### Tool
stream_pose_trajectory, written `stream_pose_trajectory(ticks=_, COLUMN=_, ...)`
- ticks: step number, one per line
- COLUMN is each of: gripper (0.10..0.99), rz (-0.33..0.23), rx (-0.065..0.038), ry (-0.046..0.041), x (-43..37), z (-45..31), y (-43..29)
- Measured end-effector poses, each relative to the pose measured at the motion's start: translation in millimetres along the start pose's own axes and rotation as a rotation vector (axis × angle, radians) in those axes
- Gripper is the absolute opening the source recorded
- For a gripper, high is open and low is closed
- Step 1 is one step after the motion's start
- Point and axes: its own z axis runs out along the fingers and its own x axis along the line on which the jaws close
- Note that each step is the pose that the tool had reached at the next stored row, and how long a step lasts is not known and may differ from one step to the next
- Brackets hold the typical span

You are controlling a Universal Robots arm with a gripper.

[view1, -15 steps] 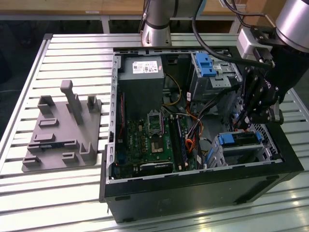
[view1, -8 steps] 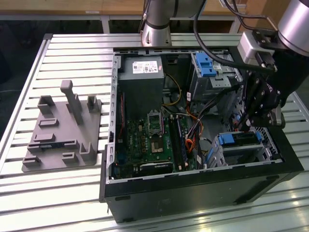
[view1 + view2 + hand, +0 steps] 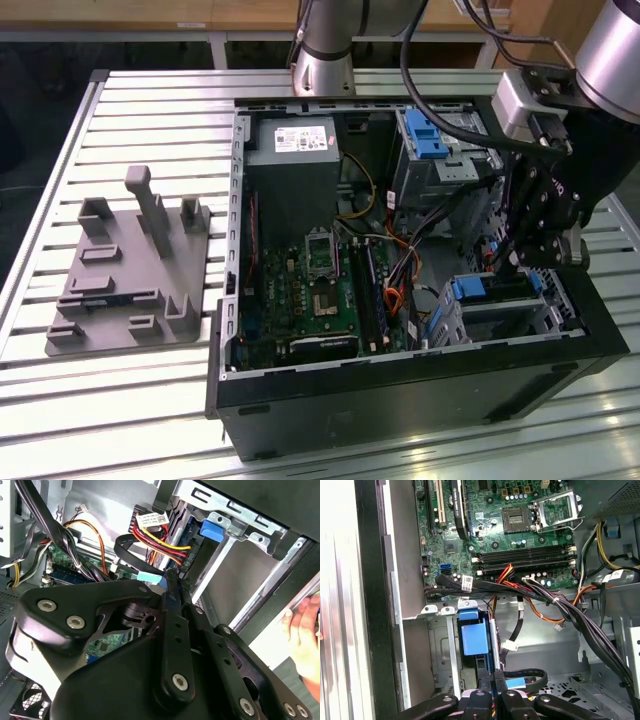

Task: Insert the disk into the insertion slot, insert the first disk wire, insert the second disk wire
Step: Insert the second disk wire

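Hand: closest to my lens, black linkages with the hand (image 3: 494,676) reaching down into the open computer case (image 3: 400,390). The fingers are drawn together. I can't tell if anything thin is nipped between them.
Disk: the disk (image 3: 474,639) is seated in the insertion slot (image 3: 447,318), blue carrier end facing me, just beyond the fingertips.
Cabling: a black flat cable with a light-blue tab (image 3: 520,682) loops right beside the fingers. The black wire bundle (image 3: 560,605) drapes across near the motherboard (image 3: 520,535).
Risk one: I reckon that loop could catch on a finger and drag, since it lies so close.
Risk two: the bundle hangs over the working space, so a careless swing could tug a plug off the board.
Risk three: a person's hand (image 3: 300,625) is just outside the case wall, too near for my liking.
Surface: slatted aluminium tabletop (image 3: 150,110), with a grey plastic fixture (image 3: 125,270) well apart from the case on the exterior view's left.
Room: dim behind, with a wooden surface past the tabletop's far edge.
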Motion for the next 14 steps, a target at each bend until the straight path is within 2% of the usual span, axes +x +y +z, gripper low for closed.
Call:
stream_pose_trajectory(ticks=6, gripper=0.149, rz=0.000, rx=0.001, ry=0.0001, x=0.1, z=0.1, y=0.1)
stream_pose_trajectory(ticks=10, gripper=0.149, rz=-0.028, rx=0.016, ry=-0.0006, x=0.1, z=0.2, y=0.0)
stream_pose_trajectory(ticks=14, gripper=0.149, rz=-0.037, rx=0.017, ry=0.0007, x=0.3, z=0.4, y=2.7)
